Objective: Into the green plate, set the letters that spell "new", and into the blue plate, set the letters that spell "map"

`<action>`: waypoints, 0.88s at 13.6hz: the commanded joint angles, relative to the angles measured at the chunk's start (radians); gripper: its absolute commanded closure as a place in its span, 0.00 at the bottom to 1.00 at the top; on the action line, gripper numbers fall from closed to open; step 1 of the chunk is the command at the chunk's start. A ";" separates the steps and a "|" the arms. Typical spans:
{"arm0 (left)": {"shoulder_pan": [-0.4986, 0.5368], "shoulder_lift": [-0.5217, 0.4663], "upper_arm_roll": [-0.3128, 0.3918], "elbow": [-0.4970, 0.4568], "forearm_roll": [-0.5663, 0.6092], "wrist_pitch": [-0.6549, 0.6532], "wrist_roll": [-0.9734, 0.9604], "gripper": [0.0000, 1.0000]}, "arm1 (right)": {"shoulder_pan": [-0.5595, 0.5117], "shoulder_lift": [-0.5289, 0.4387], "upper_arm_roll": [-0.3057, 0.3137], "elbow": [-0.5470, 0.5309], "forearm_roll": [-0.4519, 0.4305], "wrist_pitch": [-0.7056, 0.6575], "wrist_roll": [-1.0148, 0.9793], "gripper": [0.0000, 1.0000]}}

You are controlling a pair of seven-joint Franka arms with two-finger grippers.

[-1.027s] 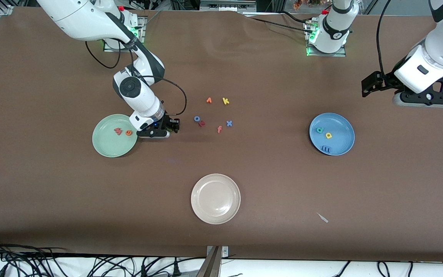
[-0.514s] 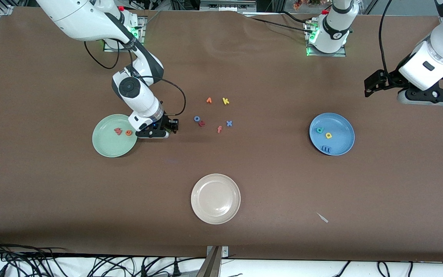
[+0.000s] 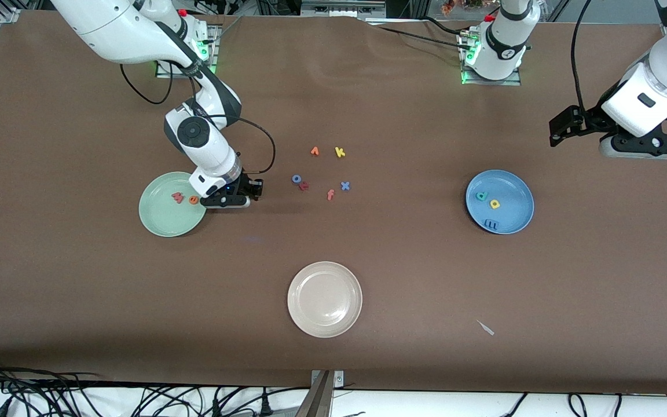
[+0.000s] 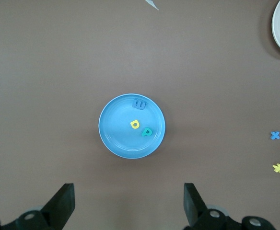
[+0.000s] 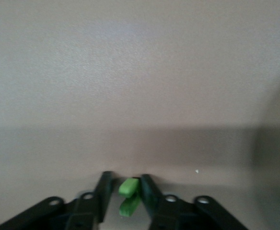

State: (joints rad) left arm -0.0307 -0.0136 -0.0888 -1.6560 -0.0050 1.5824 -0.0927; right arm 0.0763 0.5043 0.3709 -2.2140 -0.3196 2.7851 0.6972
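Note:
The green plate [image 3: 160, 227] holds the red-pink w [image 3: 178, 197] and the orange e [image 3: 194, 200]. Beside its rim, toward the loose letters, my right gripper [image 3: 228, 202] hangs low over the table. In the right wrist view that gripper [image 5: 124, 184] is closing on the green n [image 5: 129, 192], which rests against one finger. The blue plate [image 3: 513, 194] carries a teal letter [image 3: 482, 196], a yellow letter [image 3: 494, 204] and the blue m [image 3: 491, 223]. My left gripper [image 3: 637, 149] waits open, high over the table's end past the blue plate [image 4: 116, 136], with nothing between its fingers [image 4: 63, 203].
Loose letters lie mid-table: an orange v [image 3: 314, 151], yellow k [image 3: 340, 152], blue o [image 3: 296, 179], a red one [image 3: 304, 186], pink f [image 3: 330, 194], blue x [image 3: 345, 186]. A cream-white plate [image 3: 297, 289] sits nearer the front camera. A small pale scrap [image 3: 486, 328] lies near the front edge.
My right gripper's jaws have narrowed on the green n and it has drifted toward the green plate. The left arm has shifted a little toward its own end of the table.

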 commanded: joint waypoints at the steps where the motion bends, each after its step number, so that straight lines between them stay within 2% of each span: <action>1: -0.002 0.012 0.000 0.030 0.028 -0.025 0.001 0.00 | 0.004 0.003 -0.013 -0.026 -0.027 0.014 0.016 1.00; 4: -0.002 0.012 -0.002 0.030 0.028 -0.027 -0.001 0.00 | -0.001 -0.045 -0.035 -0.024 -0.029 -0.019 -0.017 1.00; 5: -0.002 0.012 -0.002 0.030 0.028 -0.027 0.001 0.00 | -0.010 -0.097 -0.047 -0.016 -0.030 -0.100 -0.060 1.00; 7: -0.002 0.012 -0.002 0.030 0.028 -0.027 0.001 0.00 | -0.053 -0.199 -0.075 0.002 -0.018 -0.284 -0.273 1.00; 9: -0.002 0.012 0.000 0.030 0.028 -0.027 -0.001 0.00 | -0.093 -0.253 -0.131 -0.012 -0.018 -0.335 -0.466 1.00; 11: -0.002 0.012 -0.002 0.030 0.028 -0.028 -0.001 0.00 | -0.098 -0.267 -0.202 -0.064 -0.016 -0.319 -0.562 1.00; 12: -0.002 0.012 -0.002 0.030 0.028 -0.028 -0.001 0.00 | -0.099 -0.267 -0.211 -0.091 -0.016 -0.277 -0.562 0.63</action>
State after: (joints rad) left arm -0.0306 -0.0133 -0.0886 -1.6553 -0.0050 1.5773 -0.0927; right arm -0.0235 0.2544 0.1794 -2.2293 -0.3343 2.4543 0.1698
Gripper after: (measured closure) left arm 0.000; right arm 0.899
